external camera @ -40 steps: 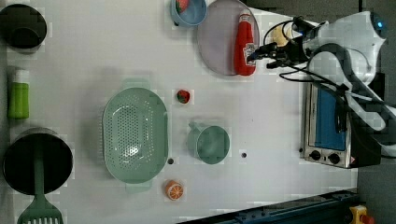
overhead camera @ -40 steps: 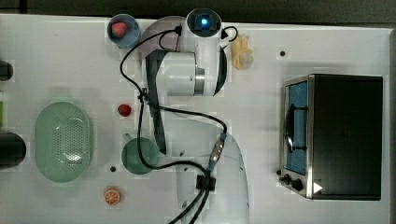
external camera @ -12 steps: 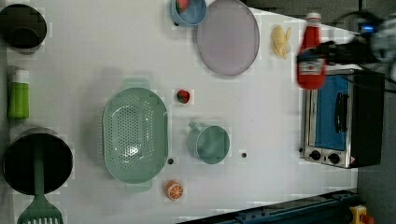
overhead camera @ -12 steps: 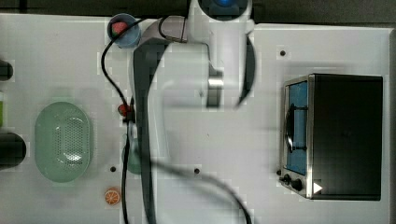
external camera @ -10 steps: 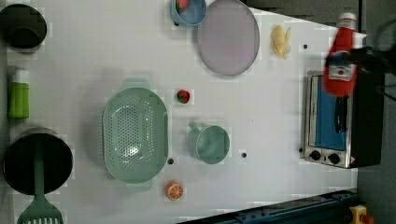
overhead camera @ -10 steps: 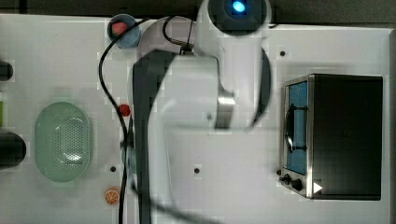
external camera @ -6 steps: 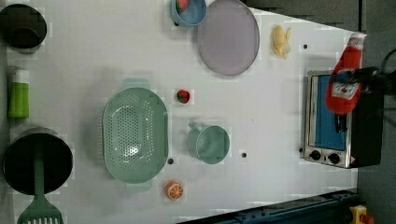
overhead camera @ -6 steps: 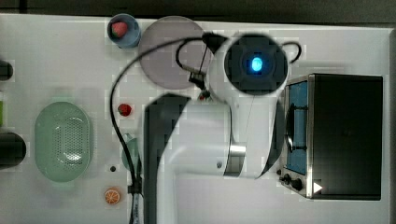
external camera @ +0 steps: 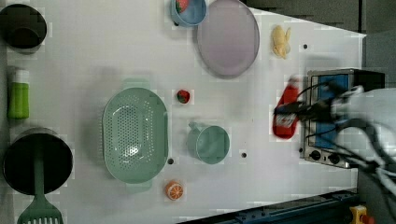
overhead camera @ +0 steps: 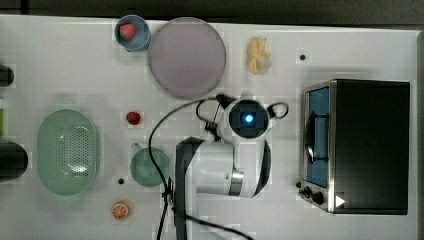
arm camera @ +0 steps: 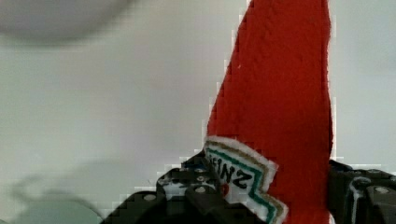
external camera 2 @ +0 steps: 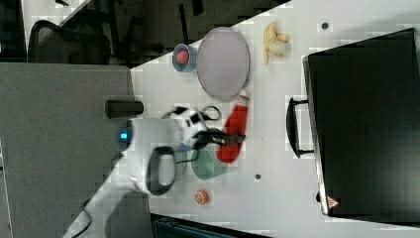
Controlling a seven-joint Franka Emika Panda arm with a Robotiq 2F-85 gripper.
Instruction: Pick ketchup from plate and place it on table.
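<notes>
Ketchup [external camera: 286, 113] off plate [external camera: 228, 37], clamped in my gripper [external camera 2: 233, 139] over table [external camera: 93, 56] nr oven; pick done, set-down + release left

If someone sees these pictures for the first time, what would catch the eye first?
Probably the red ketchup, gripped by the gripper beside the dark oven at the left view's right. Next, the bare mauve plate at the top view's upper middle, and the green basket on the white table.
</notes>
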